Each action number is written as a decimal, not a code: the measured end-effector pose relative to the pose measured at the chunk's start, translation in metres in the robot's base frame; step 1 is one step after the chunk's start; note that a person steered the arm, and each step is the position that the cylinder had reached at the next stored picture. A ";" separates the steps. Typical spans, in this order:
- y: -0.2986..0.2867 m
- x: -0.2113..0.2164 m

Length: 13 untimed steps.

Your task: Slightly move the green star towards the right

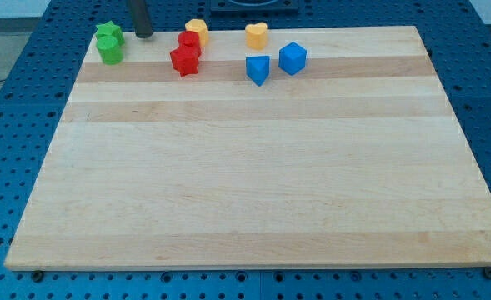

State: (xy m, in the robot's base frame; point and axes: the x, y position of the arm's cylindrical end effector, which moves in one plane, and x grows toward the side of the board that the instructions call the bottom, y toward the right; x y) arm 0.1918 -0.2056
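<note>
Resting near the board's (228, 167) top-left corner, our bare tip (144, 36) holds nothing, just right of the green star (109, 34).

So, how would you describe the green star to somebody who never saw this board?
Go to the wooden board, its top left corner in the view. Two green blocks touch there; the green star is the upper one, above the green block, left of my tip.
</note>
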 end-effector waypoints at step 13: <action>-0.034 0.003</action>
State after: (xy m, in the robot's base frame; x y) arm 0.1951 -0.2395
